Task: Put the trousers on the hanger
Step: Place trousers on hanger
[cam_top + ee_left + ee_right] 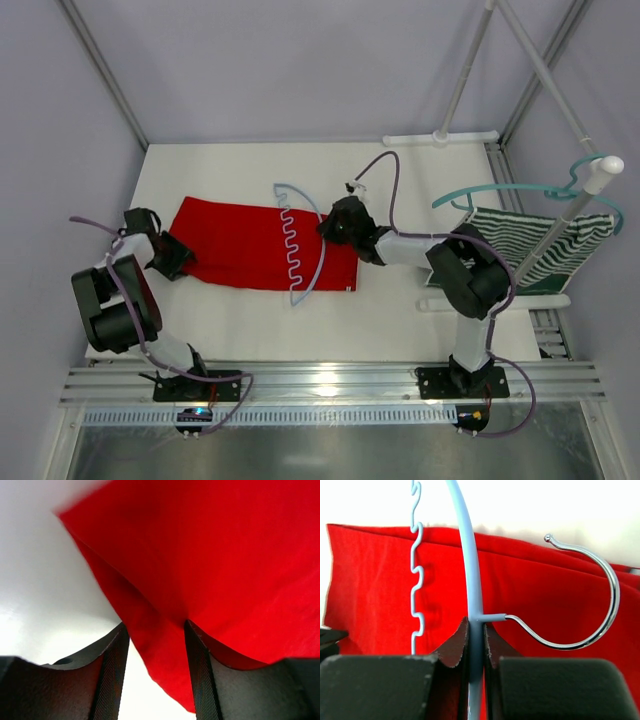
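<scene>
The red trousers (240, 245) lie flat on the white table, folded lengthwise. The pale blue hanger (298, 255) rests across their right part, wavy bar (416, 580) toward the left and metal hook (600, 595) toward the right arm. My right gripper (328, 228) is shut on the hanger's (462, 555) upper arm just below the hook joint, both pads pressed against the plastic (476, 630). At the trousers' left end my left gripper (182, 260) is low on the table. Its jaws stand apart, with a corner of the red cloth (165, 645) lying between the fingers (200, 675), so it is open.
At the right, a darker teal hanger (500, 190) with a green-and-white striped garment (530, 245) hangs from a white rack pole (590, 195). The rack's base tubes (490, 300) lie on the table beside my right arm. Grey walls close in the table on three sides.
</scene>
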